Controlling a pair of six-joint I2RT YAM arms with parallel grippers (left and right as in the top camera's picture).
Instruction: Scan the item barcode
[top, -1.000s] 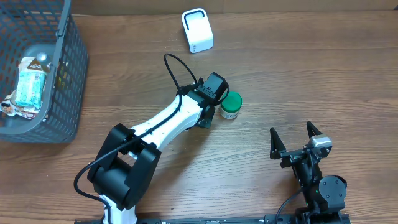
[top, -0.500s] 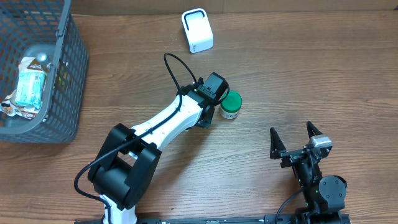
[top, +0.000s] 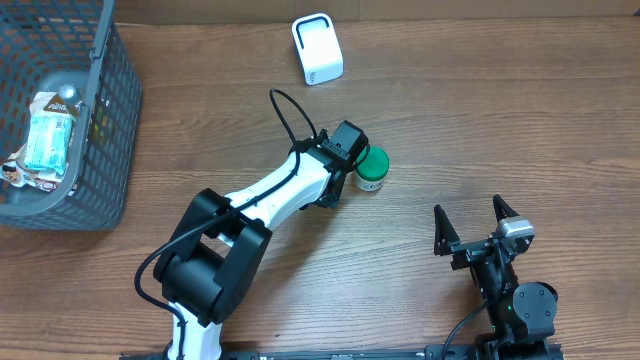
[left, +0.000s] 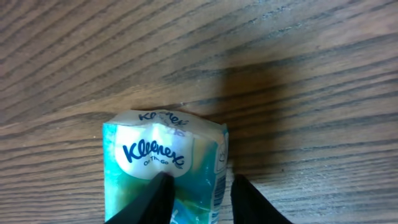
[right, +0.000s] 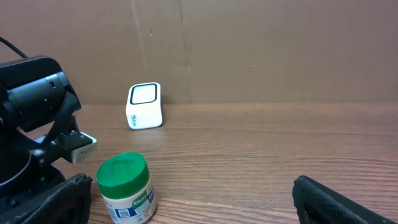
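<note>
The Kleenex pack (left: 165, 165) sat mid-tabletop (top: 480, 120), its right part between the fingers of the partly open left pincer (left: 202, 179). The right pincer (top: 476, 232) stood spread wide, well apart. From overhead the left arm hid the pack, and the wrist view cut off its lower end. A green-lidded jar (top: 372, 170) stood just beside the left pincer, with the white scanner (top: 318, 48) farther back.
</note>
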